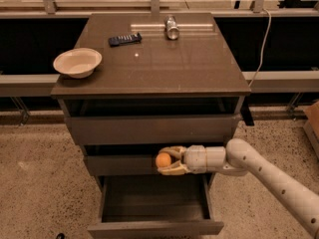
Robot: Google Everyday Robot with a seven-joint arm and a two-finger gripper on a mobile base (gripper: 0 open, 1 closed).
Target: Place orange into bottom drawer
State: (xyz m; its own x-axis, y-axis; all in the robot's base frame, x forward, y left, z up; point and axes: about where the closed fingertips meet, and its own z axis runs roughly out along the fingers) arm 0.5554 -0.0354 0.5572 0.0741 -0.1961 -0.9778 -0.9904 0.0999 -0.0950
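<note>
The orange (163,160), small and round, sits between the cream fingers of my gripper (165,161), which is shut on it. The gripper reaches in from the right, in front of the middle drawer's front, above the bottom drawer (155,229). That bottom drawer is pulled out; its dark box-shaped inside is open to view and nothing shows in it. The white arm runs off to the lower right.
A dark cabinet top (189,63) carries a cream bowl (77,62) at its left edge, a black remote (124,39) and a metal can (172,27) at the back. The top drawer (149,128) is slightly open. Speckled floor lies around the cabinet.
</note>
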